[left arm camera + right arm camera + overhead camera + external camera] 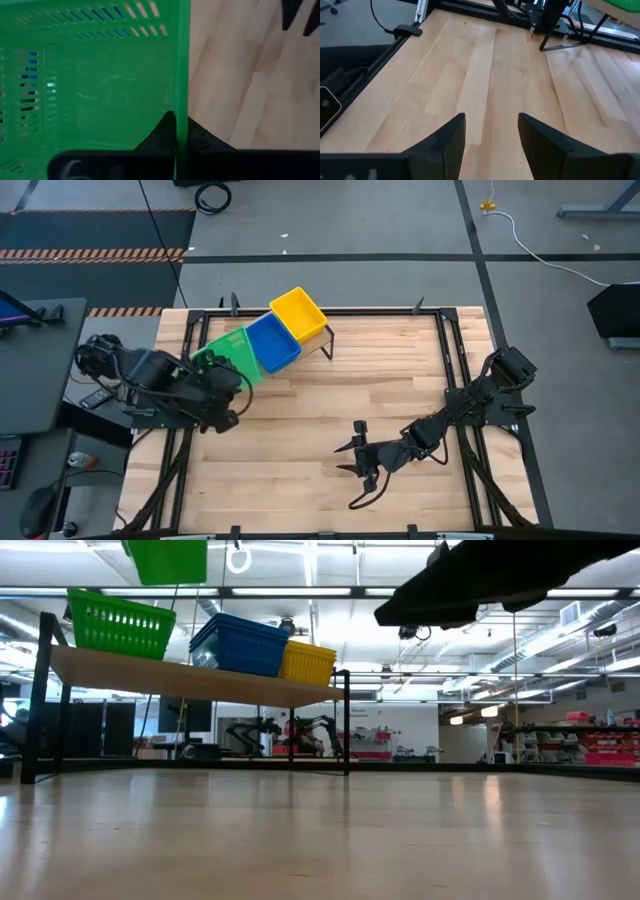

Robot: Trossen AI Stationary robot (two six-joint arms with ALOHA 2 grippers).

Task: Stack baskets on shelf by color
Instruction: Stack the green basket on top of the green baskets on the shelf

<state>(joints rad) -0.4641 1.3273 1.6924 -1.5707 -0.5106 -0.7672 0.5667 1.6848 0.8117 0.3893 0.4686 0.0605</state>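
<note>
A green perforated plastic basket (90, 85) fills the left wrist view, its wall clamped by the left gripper (225, 395) and apparently raised over the green stack (120, 625) on the pale plywood shelf (190, 682), ready for lowering by colour. The right gripper (490, 140) waits, partly open, over the table.

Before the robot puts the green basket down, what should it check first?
1. Grip: left gripper pinches the held green basket's wall: ok.
2. Height: held basket hangs above the green basket on the shelf: ok.
3. Alignment over that green basket: cannot tell.
4. Colour match: green over green, blue basket and yellow basket sit beside it: ok.
5. Right gripper is open over the table, far from the shelf: ok.
</note>
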